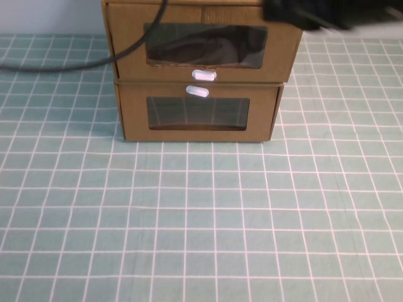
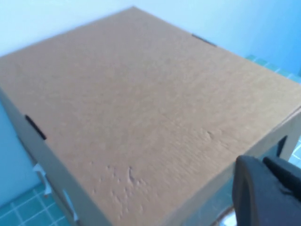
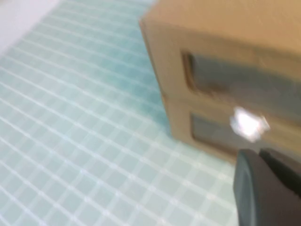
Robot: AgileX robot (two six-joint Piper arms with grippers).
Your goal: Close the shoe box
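The shoe box (image 1: 203, 39) stands on the lower box (image 1: 198, 112), at the far middle of the table (image 1: 201, 220). The right gripper (image 1: 308, 11) hangs by its upper right corner; the left gripper (image 2: 270, 190) is above its top.

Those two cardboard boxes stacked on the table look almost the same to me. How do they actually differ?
The upper shoe box has a wide window with its white tab below it; the lower box has a smaller window with its tab above. The upper one shows something dark inside; the lower one looks see-through. Both are brown corrugated cardboard. The left gripper hovers above the top box; the right gripper is near the fronts.
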